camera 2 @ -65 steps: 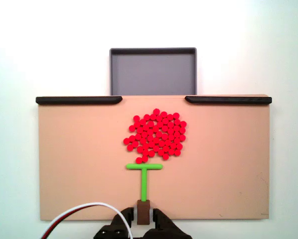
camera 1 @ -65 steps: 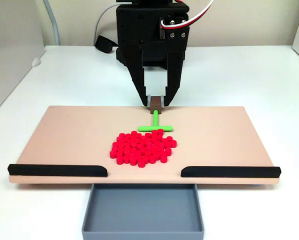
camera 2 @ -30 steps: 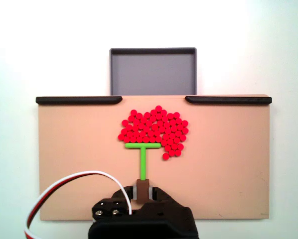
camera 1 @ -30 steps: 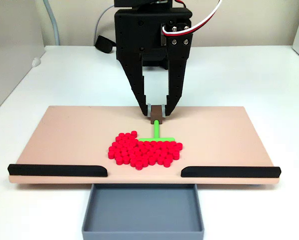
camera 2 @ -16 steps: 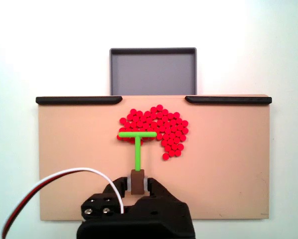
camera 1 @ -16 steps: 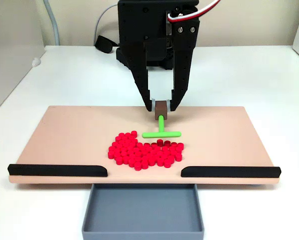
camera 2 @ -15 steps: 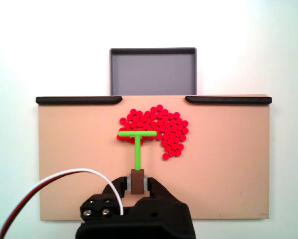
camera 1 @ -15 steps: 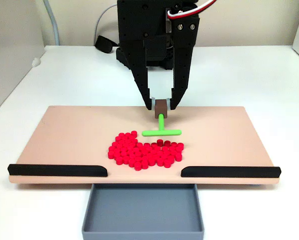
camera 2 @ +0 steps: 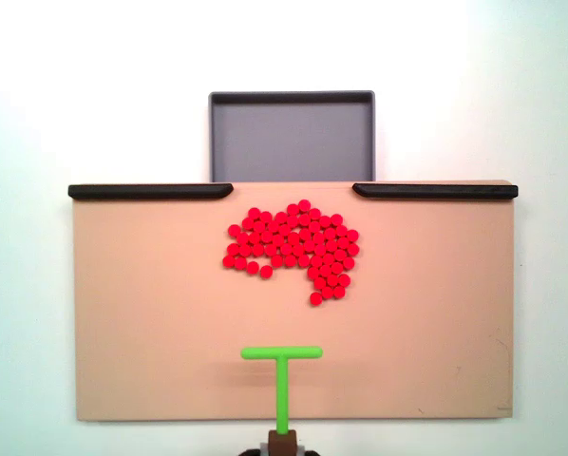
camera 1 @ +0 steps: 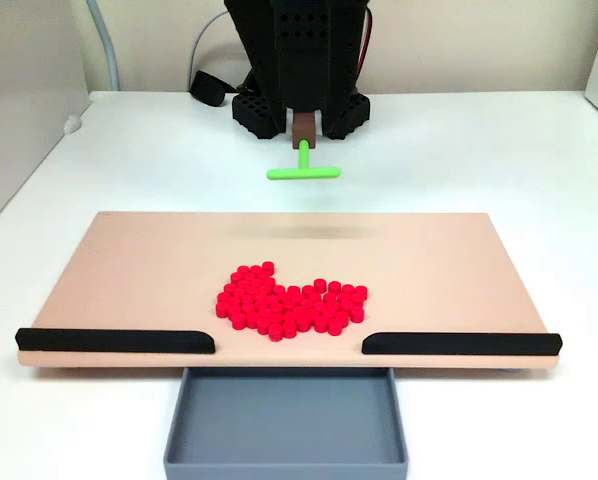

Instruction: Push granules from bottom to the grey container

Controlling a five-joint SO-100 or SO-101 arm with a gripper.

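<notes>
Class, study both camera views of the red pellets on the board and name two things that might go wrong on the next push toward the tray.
1. The granules spread wider than the green pusher's crossbar, so outer pellets may slip past its ends.
2. The gap between the black strips is a little narrower than the cluster, so stray pellets may catch on a strip and miss the grey container.

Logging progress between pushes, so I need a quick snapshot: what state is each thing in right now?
granules: one loose cluster on the board, short of the gap, none in the tray.
grey container: empty, at the gap between the strips.
green pusher: lifted clear of the board, apart from the granules.
gripper: shut on the pusher's brown handle.
black strips: lying along the board's edge.
</notes>
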